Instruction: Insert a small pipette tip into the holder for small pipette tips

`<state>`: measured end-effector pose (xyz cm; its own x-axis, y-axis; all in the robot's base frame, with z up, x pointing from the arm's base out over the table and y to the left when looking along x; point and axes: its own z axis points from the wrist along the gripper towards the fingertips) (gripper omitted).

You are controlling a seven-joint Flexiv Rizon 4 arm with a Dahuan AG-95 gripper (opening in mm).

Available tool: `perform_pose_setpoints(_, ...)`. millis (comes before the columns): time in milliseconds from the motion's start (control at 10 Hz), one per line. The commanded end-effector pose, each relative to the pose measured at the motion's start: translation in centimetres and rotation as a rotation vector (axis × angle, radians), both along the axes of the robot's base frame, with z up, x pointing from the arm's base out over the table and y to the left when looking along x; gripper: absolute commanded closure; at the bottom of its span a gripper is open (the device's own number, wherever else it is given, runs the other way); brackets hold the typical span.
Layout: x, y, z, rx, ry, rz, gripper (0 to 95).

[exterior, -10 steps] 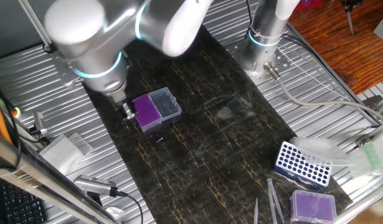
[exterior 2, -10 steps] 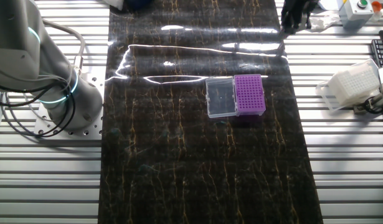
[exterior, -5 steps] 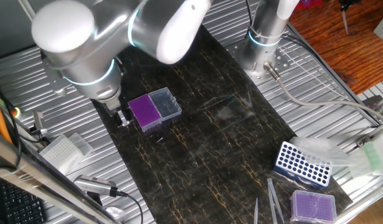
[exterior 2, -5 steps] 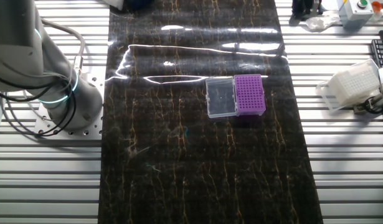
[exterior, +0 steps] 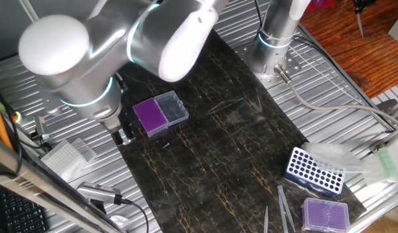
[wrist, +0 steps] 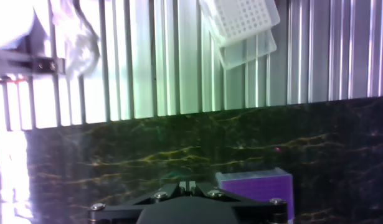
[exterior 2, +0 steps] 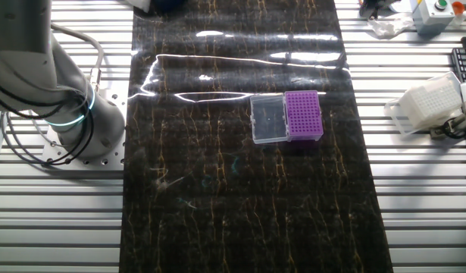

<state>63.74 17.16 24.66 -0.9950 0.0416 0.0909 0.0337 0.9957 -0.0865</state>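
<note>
The holder for small pipette tips sits mid-mat, its purple gridded top [exterior: 150, 116] joined to a clear lid panel [exterior: 173, 108]; the other fixed view shows the same top [exterior 2: 303, 115] and lid [exterior 2: 267, 119]. My gripper [exterior: 124, 136] hangs at the mat's left edge, just left of the holder and apart from it. In the hand view its fingers [wrist: 188, 185] are pressed together, with the holder's purple corner [wrist: 256, 186] at lower right. I cannot make out the small pipette tip; only a faint greenish blur shows ahead of the fingertips.
A white gridded box [exterior: 63, 155] lies on the slatted table left of the mat, also seen ahead in the hand view [wrist: 241, 18]. At the near right are a blue rack [exterior: 315, 169], a lidded purple box [exterior: 325, 213] and tweezers [exterior: 283, 207]. The arm's base [exterior 2: 66, 114] stands beside the mat.
The gripper has drawn away from the holder's left side toward the mat's edge. In the other fixed view it has slid almost out at the top right. The holder has not moved.
</note>
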Motion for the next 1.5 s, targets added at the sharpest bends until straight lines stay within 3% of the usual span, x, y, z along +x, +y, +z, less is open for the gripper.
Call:
perform_pose_setpoints(100, 0.2, 1.2, 0.3, 0.011, -0.001, -0.036, 95.0)
perform_pose_setpoints(400, 0.3, 1.7, 0.4, 0.019, 0.000, -0.033, 95.0)
perform_pose_setpoints(600, 0.4, 1.2, -0.3, 0.032, -0.011, -0.032, 95.0)
perform_pose_setpoints(800, 0.6, 0.2, -1.8, 0.050, -0.023, -0.035, 95.0)
perform_pose_setpoints(1000, 1.0, -0.4, -3.5, 0.046, -0.030, -0.059, 95.0)
perform_pose_setpoints(1200, 1.7, -0.9, -5.9, 0.040, -0.072, -0.112, 95.0)
perform_pose_setpoints(1300, 1.9, -1.3, -7.4, 0.040, -0.079, -0.132, 95.0)
perform_pose_setpoints(1500, 1.9, -1.6, -8.9, 0.041, -0.063, -0.117, 95.0)
